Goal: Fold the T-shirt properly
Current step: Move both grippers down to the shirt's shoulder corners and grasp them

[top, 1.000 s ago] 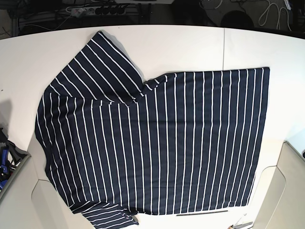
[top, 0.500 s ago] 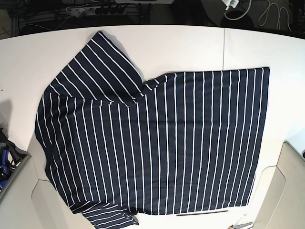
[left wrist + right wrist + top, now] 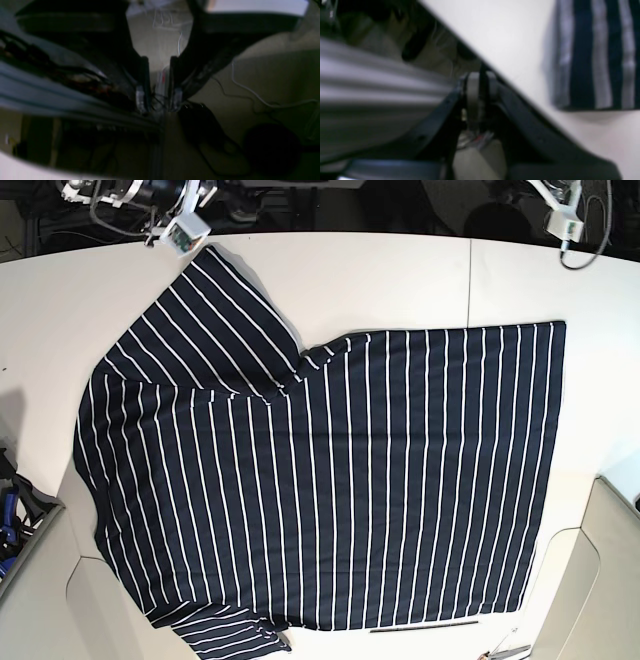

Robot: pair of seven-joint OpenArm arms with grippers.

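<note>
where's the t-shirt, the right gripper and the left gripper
T-shirt (image 3: 380,480), base view, middle of the striped body.
right gripper (image 3: 480,100), right wrist view, between the shut jaws.
left gripper (image 3: 159,100), left wrist view, gap between the tips.

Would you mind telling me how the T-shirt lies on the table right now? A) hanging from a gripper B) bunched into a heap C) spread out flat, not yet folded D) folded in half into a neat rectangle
C: the T-shirt lies spread flat on the table, one sleeve stretched toward the far edge, and neither gripper holds it.

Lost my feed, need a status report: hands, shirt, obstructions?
Left hand slightly open, empty, off the table's far edge. Right hand shut, empty, beside the sleeve. T-shirt spread flat, unfolded. Nothing lying on it.
</note>
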